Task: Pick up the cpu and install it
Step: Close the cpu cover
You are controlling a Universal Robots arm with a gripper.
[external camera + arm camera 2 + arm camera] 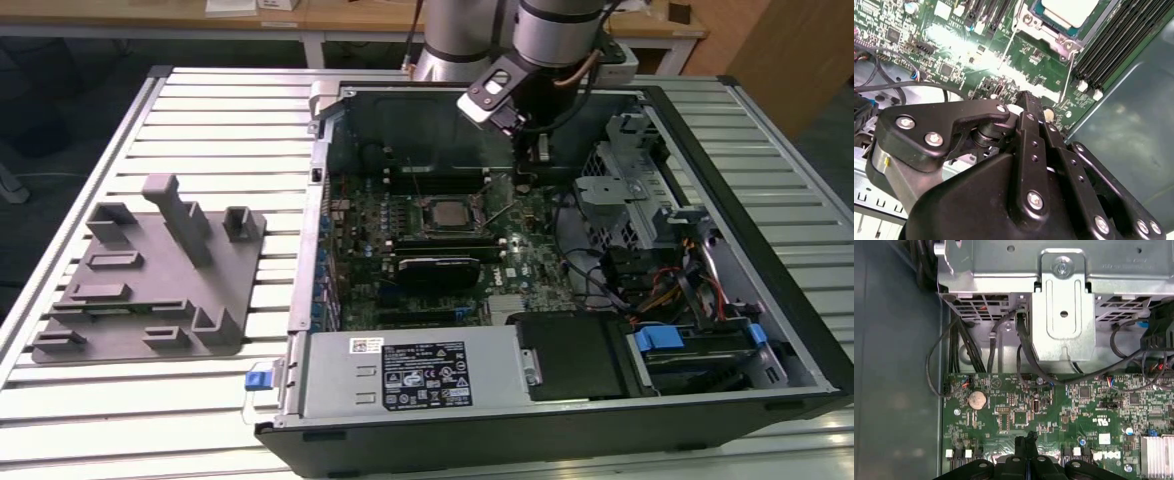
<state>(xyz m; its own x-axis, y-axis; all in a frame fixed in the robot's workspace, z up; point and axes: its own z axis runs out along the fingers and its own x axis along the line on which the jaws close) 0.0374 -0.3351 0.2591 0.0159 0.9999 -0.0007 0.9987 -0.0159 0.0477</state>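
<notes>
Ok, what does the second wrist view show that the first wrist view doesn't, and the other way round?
Second wrist view: the cpu lying in its metal-framed socket, a thin wire lever beside it, and the long black memory slots. First wrist view: a round coin battery, a silver metal bracket with black cables beside it, and a finned heatsink. Shared by both wrist views: the green motherboard and the hand, its fingertips closed together over the board, holding nothing.
</notes>
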